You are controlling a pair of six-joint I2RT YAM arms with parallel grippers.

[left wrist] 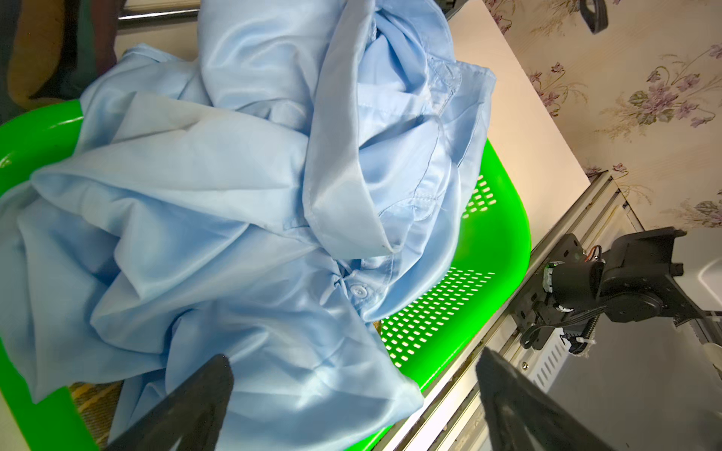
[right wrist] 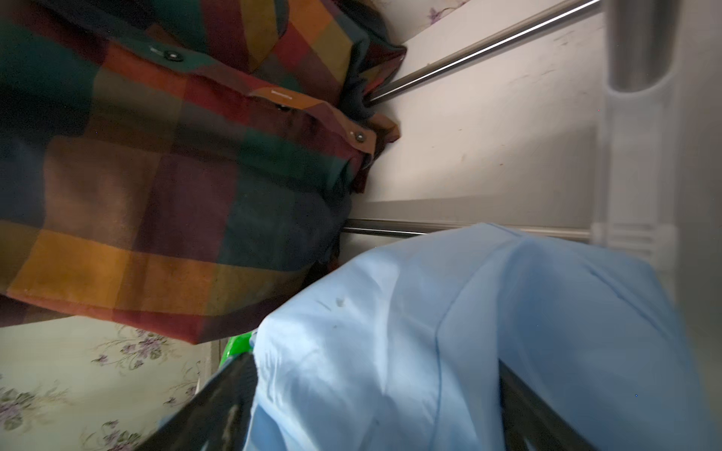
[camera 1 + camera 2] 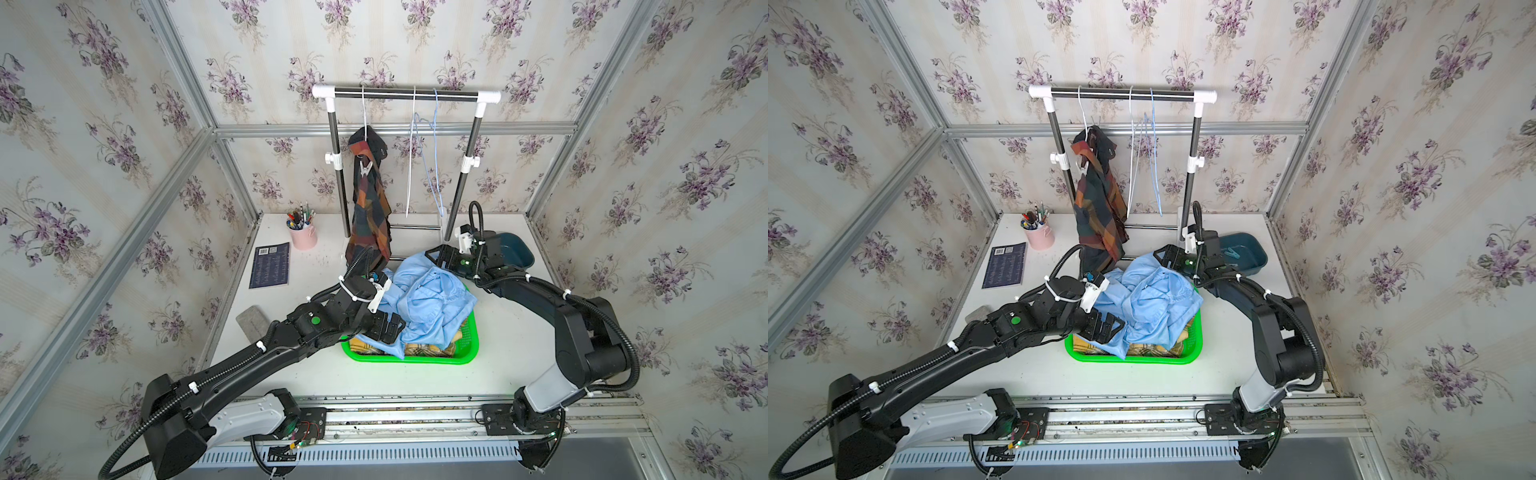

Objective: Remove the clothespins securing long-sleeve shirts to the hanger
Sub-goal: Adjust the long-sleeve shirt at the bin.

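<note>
A translucent white clothespin [image 3: 365, 168] clips the dark plaid shirt [image 3: 370, 216] [image 2: 136, 175] to a white hanger on the rack [image 3: 407, 94]. The light blue shirt [image 3: 428, 299] [image 1: 218, 187] lies crumpled over the yellow plaid shirt [image 3: 424, 349] in the green basket [image 3: 469, 345]. My left gripper [image 3: 388, 326] [image 1: 357, 390] hovers open over the blue shirt's near edge. Open too, my right gripper [image 3: 436, 255] [image 2: 377, 398] sits at the shirt's far edge, blue cloth bulging between its fingers. A light blue clothespin [image 3: 1232, 252] lies in the teal bin [image 3: 1250, 253].
Two bare hangers, white [image 3: 411, 158] and blue [image 3: 434, 158], hang on the rack. A pink pen cup [image 3: 303, 237], a dark notebook [image 3: 269, 265] and a grey block [image 3: 253, 322] sit on the table's left side.
</note>
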